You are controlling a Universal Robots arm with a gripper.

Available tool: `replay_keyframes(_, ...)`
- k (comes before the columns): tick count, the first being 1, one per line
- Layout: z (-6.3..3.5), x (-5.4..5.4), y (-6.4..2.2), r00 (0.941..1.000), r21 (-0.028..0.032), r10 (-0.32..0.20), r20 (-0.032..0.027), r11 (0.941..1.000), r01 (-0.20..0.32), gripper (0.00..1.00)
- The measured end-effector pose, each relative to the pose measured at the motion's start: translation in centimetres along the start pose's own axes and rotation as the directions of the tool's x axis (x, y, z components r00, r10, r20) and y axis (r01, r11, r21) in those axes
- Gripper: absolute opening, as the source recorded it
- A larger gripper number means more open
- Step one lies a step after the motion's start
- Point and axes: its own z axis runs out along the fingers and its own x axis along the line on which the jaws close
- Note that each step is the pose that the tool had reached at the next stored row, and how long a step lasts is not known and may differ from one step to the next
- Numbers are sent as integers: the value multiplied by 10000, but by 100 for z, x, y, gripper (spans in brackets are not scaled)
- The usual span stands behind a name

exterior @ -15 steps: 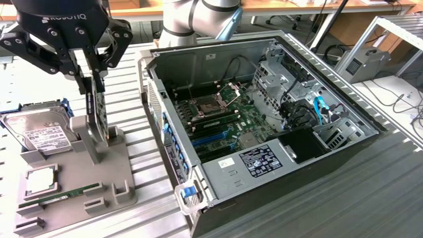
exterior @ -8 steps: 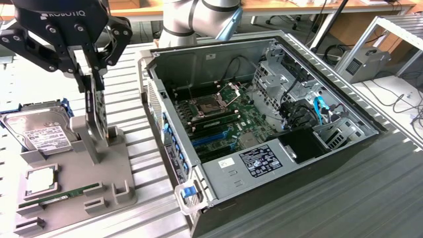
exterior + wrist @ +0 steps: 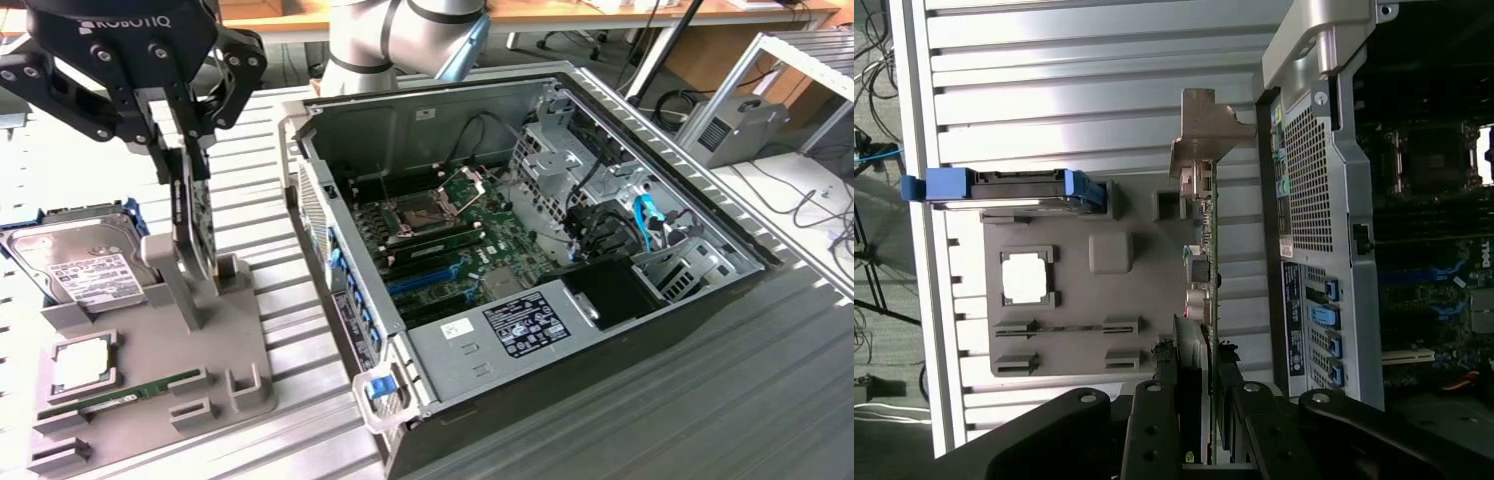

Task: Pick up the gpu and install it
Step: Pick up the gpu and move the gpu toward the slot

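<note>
gripper (image 3: 190,205): fingers half shut, pinching graphics card (image 3: 1200,270) on both flat sides | graphics card: between fingers and just below, held on edge in the air, clear of gray holder (image 3: 160,380) | computer (image 3: 454,345): just beside, side open so parts fit in

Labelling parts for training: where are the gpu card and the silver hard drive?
Green-and-black gpu card (image 3: 1204,255), wrist view, board edge.
Silver white-labelled hard drive (image 3: 88,278), exterior view, label.
</note>
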Motion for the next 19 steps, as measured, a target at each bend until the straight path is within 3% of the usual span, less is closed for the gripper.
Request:
replay_keyframes(12,-1,-24,2,10000,2,-1,-2,10000,1,26)
replay_keyframes(19,3,-120,9,10000,1,0,-1,10000,0,26)
